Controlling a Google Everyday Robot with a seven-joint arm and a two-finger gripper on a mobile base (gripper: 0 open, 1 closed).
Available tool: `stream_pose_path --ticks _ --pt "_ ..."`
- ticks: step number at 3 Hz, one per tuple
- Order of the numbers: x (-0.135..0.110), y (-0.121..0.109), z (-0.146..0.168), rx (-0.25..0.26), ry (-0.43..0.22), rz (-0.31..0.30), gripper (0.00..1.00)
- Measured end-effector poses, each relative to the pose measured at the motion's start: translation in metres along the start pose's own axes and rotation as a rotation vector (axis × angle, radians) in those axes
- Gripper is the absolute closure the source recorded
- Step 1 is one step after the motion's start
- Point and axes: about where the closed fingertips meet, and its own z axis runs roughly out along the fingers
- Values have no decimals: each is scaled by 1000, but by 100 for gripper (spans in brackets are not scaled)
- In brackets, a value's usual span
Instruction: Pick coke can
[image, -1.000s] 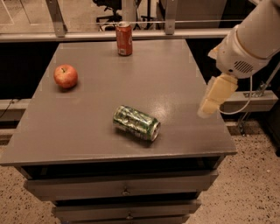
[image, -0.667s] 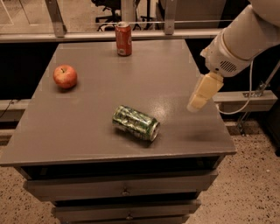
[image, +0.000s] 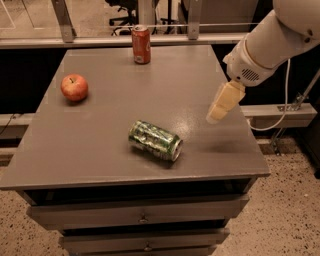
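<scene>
cream gripper (image: 216, 117) over grey tabletop (image: 165, 85), right side; grip state cannot be told; shifted inward since earlier | red-orange metal coke can (image: 141, 45) upright, far edge, unmoved | cans: 2, including the dented green-and-silver can (image: 155, 140) lying centre | round red apple (image: 74, 87): 1

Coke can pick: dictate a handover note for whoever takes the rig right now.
Cream two-finger gripper hangs over the grey table's right side, apart from every object.
Red-orange cylindrical metal coke can stands upright at the far edge, untouched.
Dented green-and-silver can lies on its side near the front; red apple at left.
Done: nothing. Left: reach across, grasp the coke can, lift.
</scene>
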Motion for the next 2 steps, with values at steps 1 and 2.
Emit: stream_pose_path --ticks 1,2 --pt "-1 -3 0 0 -17 15 0" --pt "-19 -19 3 38 -131 100 0"
